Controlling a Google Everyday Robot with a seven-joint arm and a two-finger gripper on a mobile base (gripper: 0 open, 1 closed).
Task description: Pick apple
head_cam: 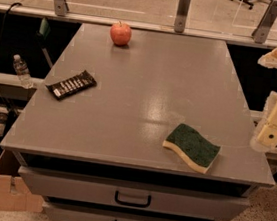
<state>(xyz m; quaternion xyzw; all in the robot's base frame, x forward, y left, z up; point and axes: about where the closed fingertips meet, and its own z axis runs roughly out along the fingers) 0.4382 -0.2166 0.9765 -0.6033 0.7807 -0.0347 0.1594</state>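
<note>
A drawer point(133, 195) is sitting under the table's point(147, 83) front edge. A sponge point(192, 147) is lying on the table's near right corner. The apple point(120, 33), round and red-orange with a paler patch and a short stem, is standing at the table's far edge, left of centre. The gripper point(275, 130) is hanging beside the table's right edge, well apart from the apple; it is open.
</note>
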